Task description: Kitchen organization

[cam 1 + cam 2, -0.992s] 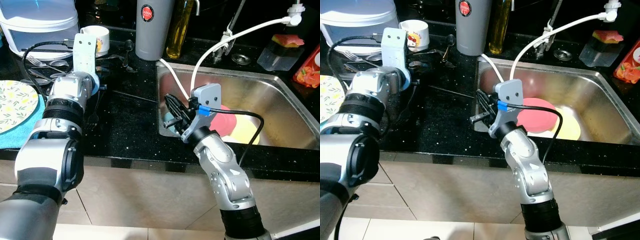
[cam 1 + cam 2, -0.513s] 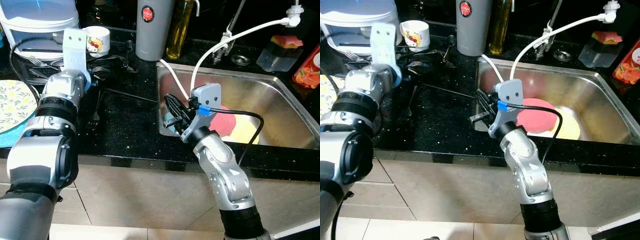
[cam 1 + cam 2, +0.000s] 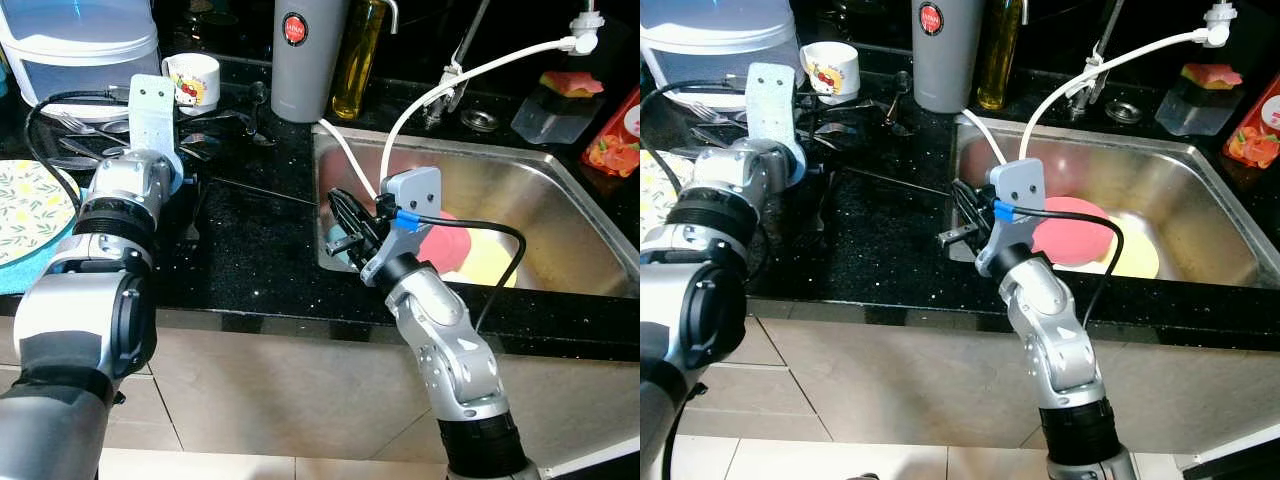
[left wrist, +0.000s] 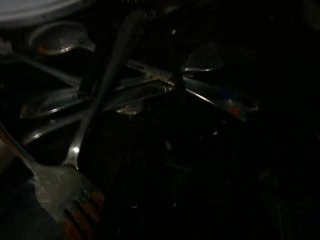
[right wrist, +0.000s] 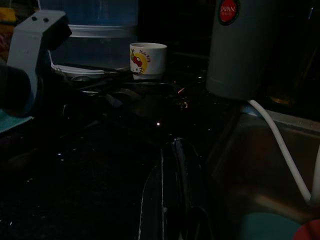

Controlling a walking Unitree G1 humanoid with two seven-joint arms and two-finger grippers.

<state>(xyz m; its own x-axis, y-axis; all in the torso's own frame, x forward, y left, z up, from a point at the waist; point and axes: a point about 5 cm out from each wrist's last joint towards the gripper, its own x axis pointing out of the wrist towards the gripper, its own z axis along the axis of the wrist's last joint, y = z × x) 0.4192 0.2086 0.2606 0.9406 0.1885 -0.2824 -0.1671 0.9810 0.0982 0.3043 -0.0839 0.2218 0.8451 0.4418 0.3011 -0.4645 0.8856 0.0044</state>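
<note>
Cutlery is what the left arm seems to be going for, a loose pile of spoons and forks on the black desk, sitting in front of the white mug and the plastic box. The left pincer hangs low over the near edge of that pile, and honestly I can't tell if it's released or clenched, it's all black on black. The left wrist view is dark, but you can make out a fork lying across a few crossed spoons. My take: those pieces overlap, so grabbing blindly could drag the whole tangle. Better to pick the piece lying on top, come down along its handle instead of across the heap, and pinch mid-handle so it doesn't swing. Thin flat metal on a hard top is slippery, so the fingertips need to get right down to the surface. The right pincer is parked at the sink's left rim, fingers pressed together with nothing between them, near the pink plate. A yellow-patterned plate sits off to the left.
</note>
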